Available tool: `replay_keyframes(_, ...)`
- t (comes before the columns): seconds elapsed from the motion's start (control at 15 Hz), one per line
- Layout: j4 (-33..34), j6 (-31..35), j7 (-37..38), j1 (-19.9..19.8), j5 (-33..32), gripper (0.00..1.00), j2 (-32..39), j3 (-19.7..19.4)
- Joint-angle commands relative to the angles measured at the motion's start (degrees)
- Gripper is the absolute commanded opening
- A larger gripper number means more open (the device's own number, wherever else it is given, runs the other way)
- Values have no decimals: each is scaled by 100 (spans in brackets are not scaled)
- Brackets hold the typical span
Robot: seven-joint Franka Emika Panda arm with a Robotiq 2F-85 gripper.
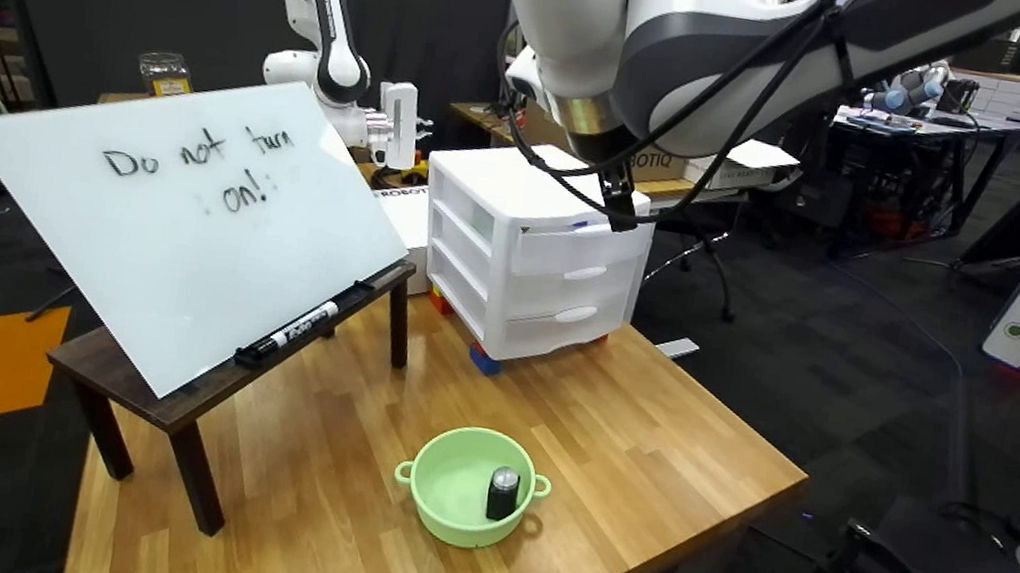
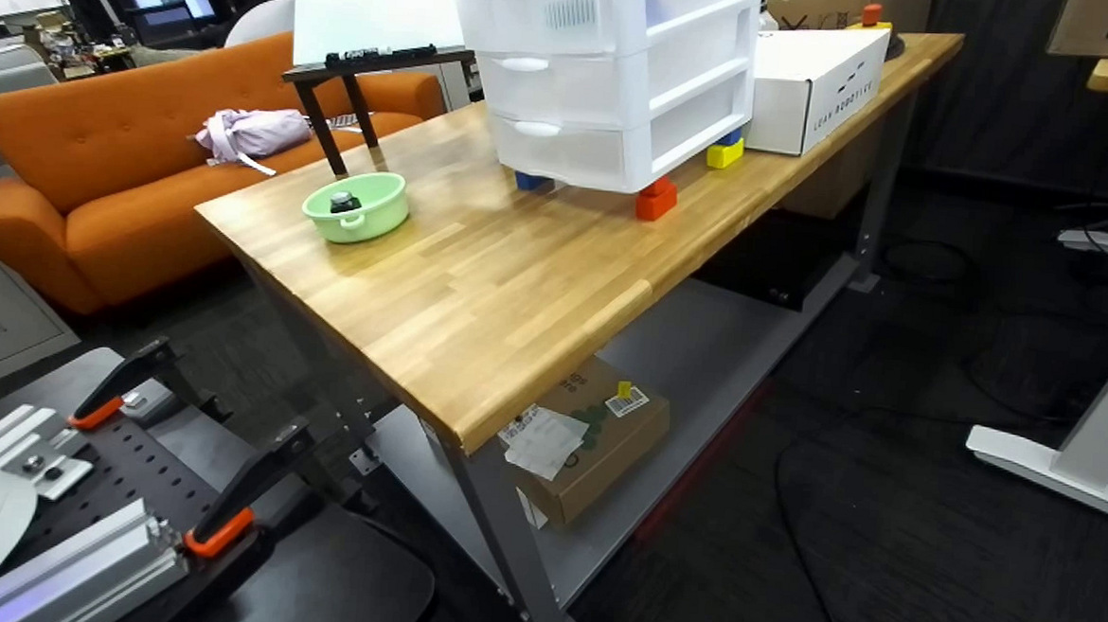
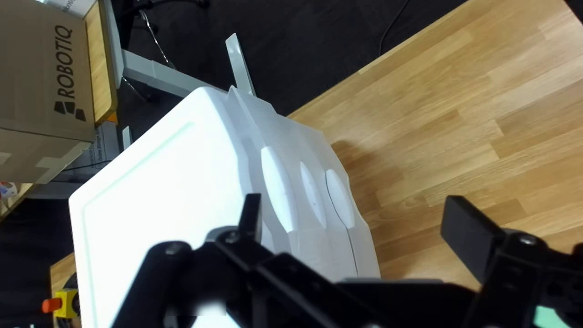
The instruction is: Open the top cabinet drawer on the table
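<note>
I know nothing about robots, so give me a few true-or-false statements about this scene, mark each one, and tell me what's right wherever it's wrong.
1. The end effector is open. True.
2. The top cabinet drawer is pulled all the way out. False: it looks closed.
3. The whiteboard reads "Do not turn on!" True.
4. The green bowl is empty. False: a black object with a silvery top is in it.
5. The white cabinet is raised off the table on coloured blocks. True.
</note>
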Motion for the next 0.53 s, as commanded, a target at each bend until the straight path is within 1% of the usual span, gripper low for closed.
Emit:
replay_keyframes(0.0,79,-8,-38,12,-84,100,-2,27)
replay_keyframes(0.27,23,-59,93,114,-674,100,27,138)
replay_keyframes(0.47,-95,-15,333,105,-1146,100,115,118)
